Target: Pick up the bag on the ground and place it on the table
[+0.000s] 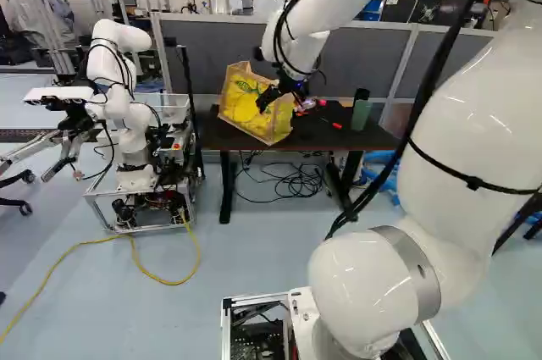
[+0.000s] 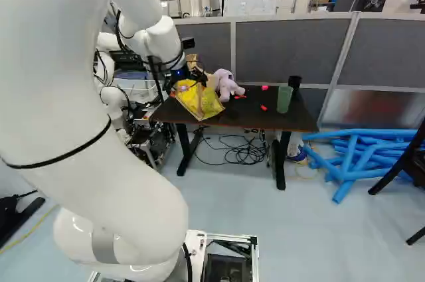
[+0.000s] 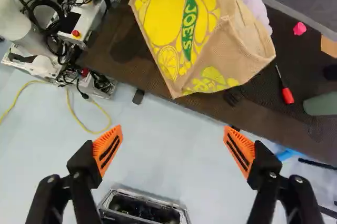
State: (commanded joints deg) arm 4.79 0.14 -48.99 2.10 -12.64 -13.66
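Gripper wide and empty near the bag on the surface; placing looks done, perhaps only retreat left.

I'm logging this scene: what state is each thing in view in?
Pincer, open and empty.
Bag, tilted, on the table.
Lilac soft thing, slumped beside the bag.
Green tumbler, upright on the table.
Screwdriver, lying on the table.
Black cables, tangled beneath the table.
Yellow cable, loose on the floor.
Blue tubes, heaped.
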